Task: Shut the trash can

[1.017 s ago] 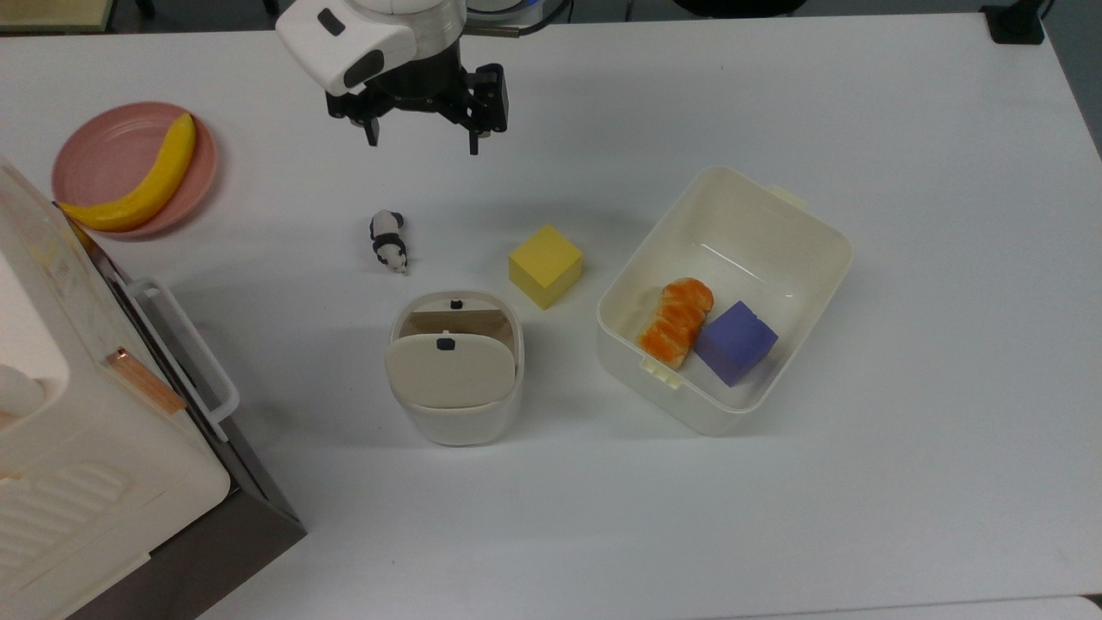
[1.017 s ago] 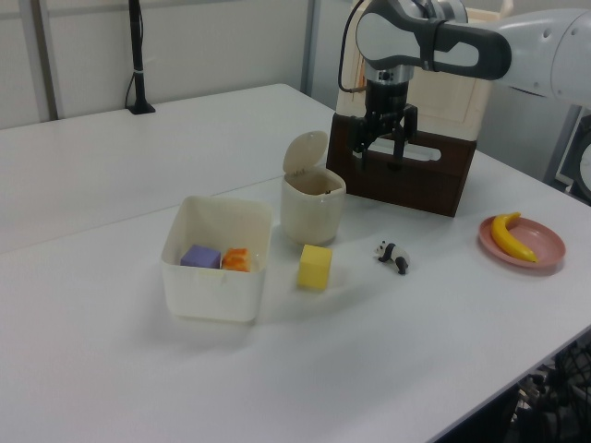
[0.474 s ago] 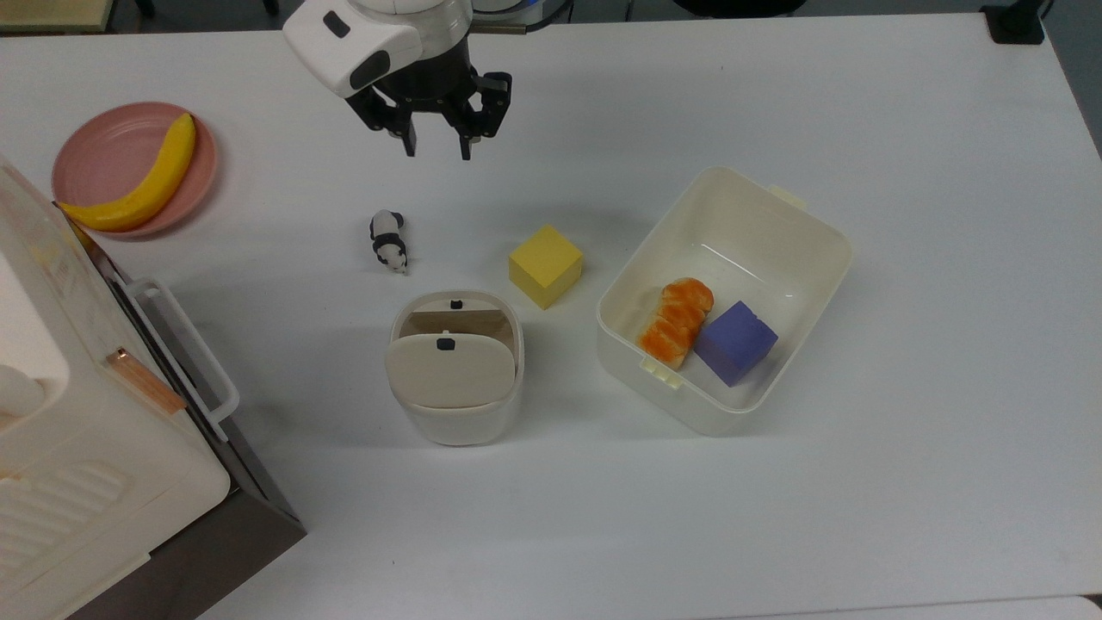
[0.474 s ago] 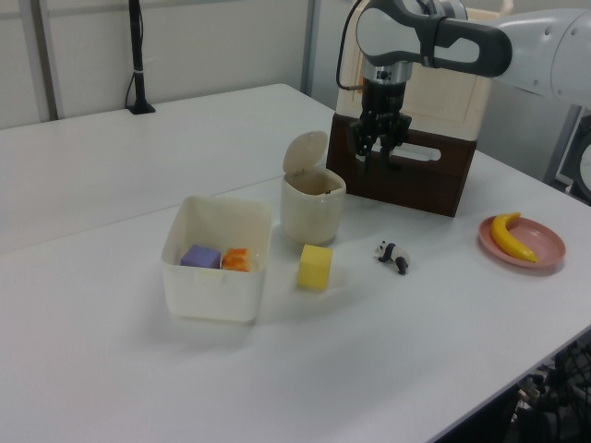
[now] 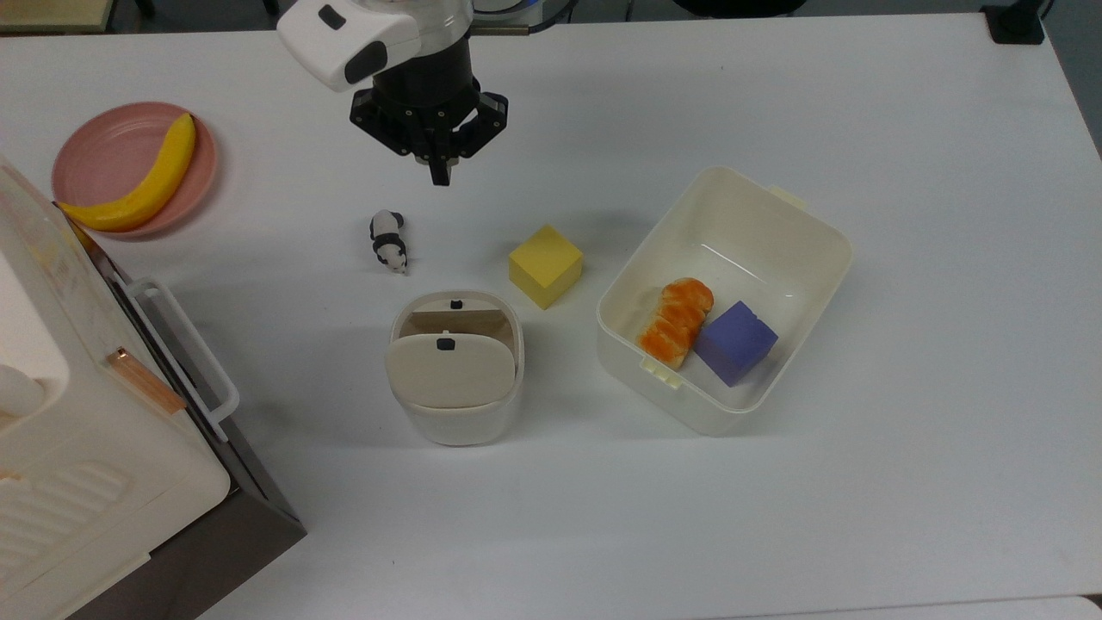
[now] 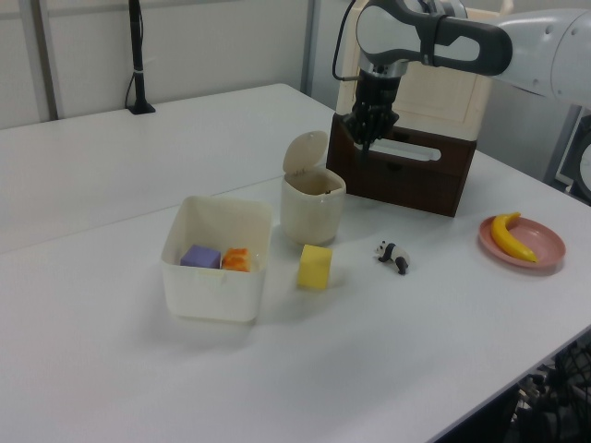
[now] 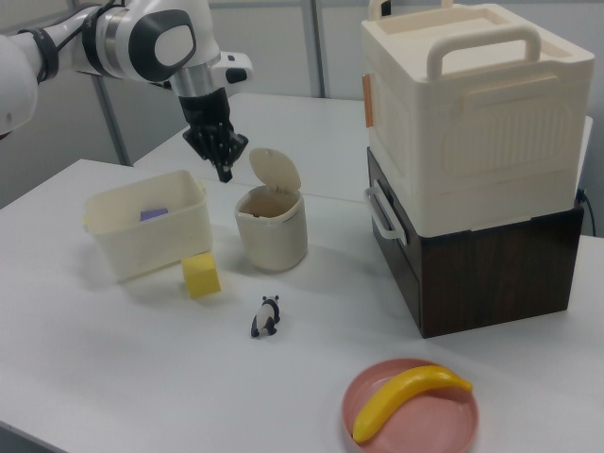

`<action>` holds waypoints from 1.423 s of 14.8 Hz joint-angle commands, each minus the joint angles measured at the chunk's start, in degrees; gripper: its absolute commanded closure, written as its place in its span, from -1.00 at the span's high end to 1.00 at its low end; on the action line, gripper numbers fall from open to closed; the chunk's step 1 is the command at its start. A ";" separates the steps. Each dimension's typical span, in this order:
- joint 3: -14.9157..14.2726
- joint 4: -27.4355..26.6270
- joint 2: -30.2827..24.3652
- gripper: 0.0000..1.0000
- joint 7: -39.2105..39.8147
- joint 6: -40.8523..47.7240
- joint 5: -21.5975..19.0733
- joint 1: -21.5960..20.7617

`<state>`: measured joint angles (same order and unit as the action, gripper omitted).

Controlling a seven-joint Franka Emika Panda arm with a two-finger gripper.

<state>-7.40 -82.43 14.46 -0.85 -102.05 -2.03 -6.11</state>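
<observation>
Right view, near to far: banana (image 7: 408, 396) on pink plate (image 7: 373, 425) at the front, panda (image 7: 265, 316) next, then yellow cube (image 7: 201, 276), then trash can (image 7: 272, 225) mid-desk (image 7: 94, 377) with lid (image 7: 275, 170) hinged up, mouth uncovered. Tub (image 7: 146, 234) sits at the right view's left of the can, purple block (image 7: 153, 215) inside; top view also shows an orange piece (image 5: 676, 331) in it. Big white appliance (image 7: 472, 123) on dark base at the right view's right. Gripper (image 7: 225, 170) hangs in the air higher than the can, at the right view's left of the raised lid, apart from it. In the top view the gripper (image 5: 440, 176) is well above the can (image 5: 455, 370), past the panda and cube. Fingers pressed together, no gap, holding nothing, touching nothing.
</observation>
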 commanded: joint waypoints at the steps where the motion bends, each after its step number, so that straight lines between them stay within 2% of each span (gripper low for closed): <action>1: 0.02 -0.45 -0.66 -1.00 0.58 -6.92 -0.96 -0.31; 6: 0.37 -0.45 0.56 -1.00 -0.20 -17.90 -0.88 -0.57; 8: 0.37 -0.36 3.80 -1.00 -4.84 -28.42 -0.26 -1.80; 10: 0.28 0.69 7.05 -1.00 -7.76 -35.30 0.87 -2.16; 17: 0.28 2.71 11.11 -1.00 -7.94 -40.94 4.22 -2.16; 21: 0.02 2.45 11.38 -1.00 -7.16 -41.22 4.40 -1.72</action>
<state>-6.70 -80.74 25.23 -7.32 -142.72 1.15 -7.74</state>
